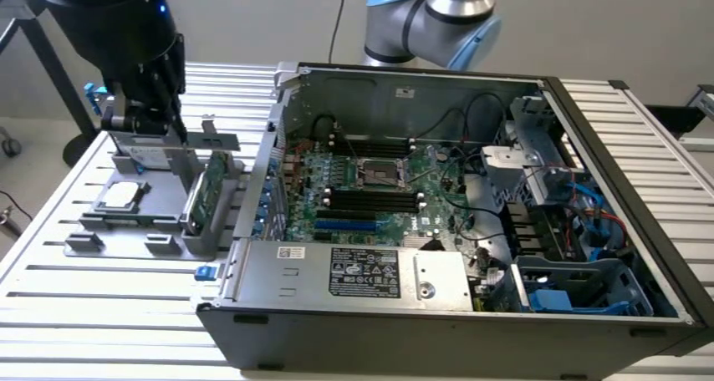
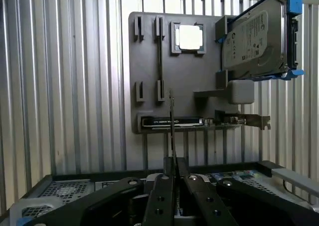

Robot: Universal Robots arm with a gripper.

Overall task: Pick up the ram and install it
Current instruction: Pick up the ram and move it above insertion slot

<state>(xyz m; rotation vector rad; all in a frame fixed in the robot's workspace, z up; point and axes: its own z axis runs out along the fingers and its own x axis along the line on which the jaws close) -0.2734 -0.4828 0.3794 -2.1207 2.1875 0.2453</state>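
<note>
A robot arm's gripper (image 2: 173, 162) hangs above a grey parts tray (image 2: 149, 76), its two black fingers (image 2: 160, 196) drawn almost together and clamped on the ram (image 2: 172, 131). In the wrist view the ram is seen edge-on as a thin dark sliver reaching out from between the fingertips toward the tray. Its far end lines up with the tray's face next to a pair of narrow slotted holders (image 2: 159, 56); whether it touches the tray cannot be told. On the tray, a square silver processor chip (image 2: 190, 36) lies flat in its own recess, a hard drive (image 2: 256, 36) with blue side rails stands on edge at one end, and a green expansion card (image 2: 199, 121) with a metal bracket stands upright along the side nearest the open computer case (image 1: 446, 335). The case lies on its side just beside the tray, on the exterior view's right of it, both resting on a slatted aluminium table (image 1: 112, 289). Inside the case, well apart from the tray, the green motherboard (image 1: 446, 210) faces up, with a row of long black memory slots (image 1: 374, 201) next to the processor socket (image 1: 379, 172).
</note>
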